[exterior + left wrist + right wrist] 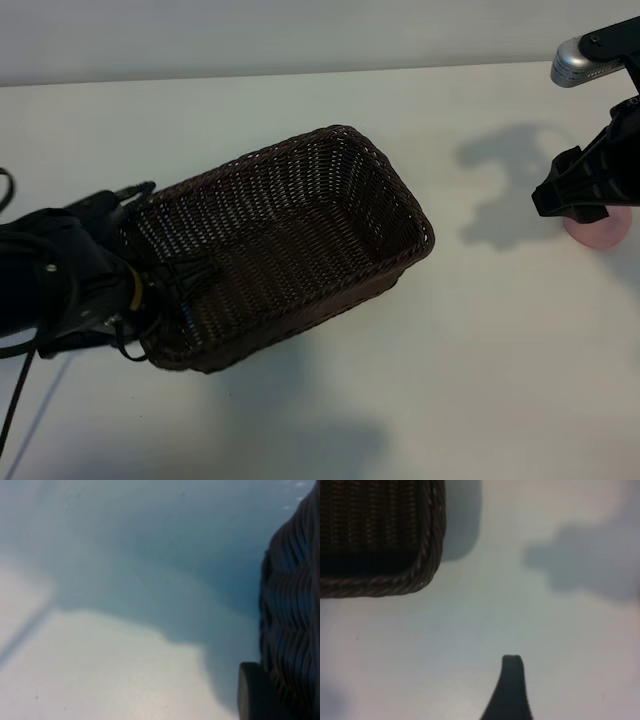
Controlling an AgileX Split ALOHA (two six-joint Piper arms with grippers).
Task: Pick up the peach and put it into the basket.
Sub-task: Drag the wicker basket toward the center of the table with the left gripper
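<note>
Wicker basket point(290, 240) sat mid-table, empty, its left end at the left gripper point(165, 285), whose fingers straddled the rim; grip firmness couldn't be told. Right gripper point(590, 195) hung at the far right high above the table, fingers spread, nothing held. Peach lay on the table, well apart from basket. Pick and drop both left to do.

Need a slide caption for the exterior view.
Left pincer at the basket wall; right pincer hangs over the peach.
</note>
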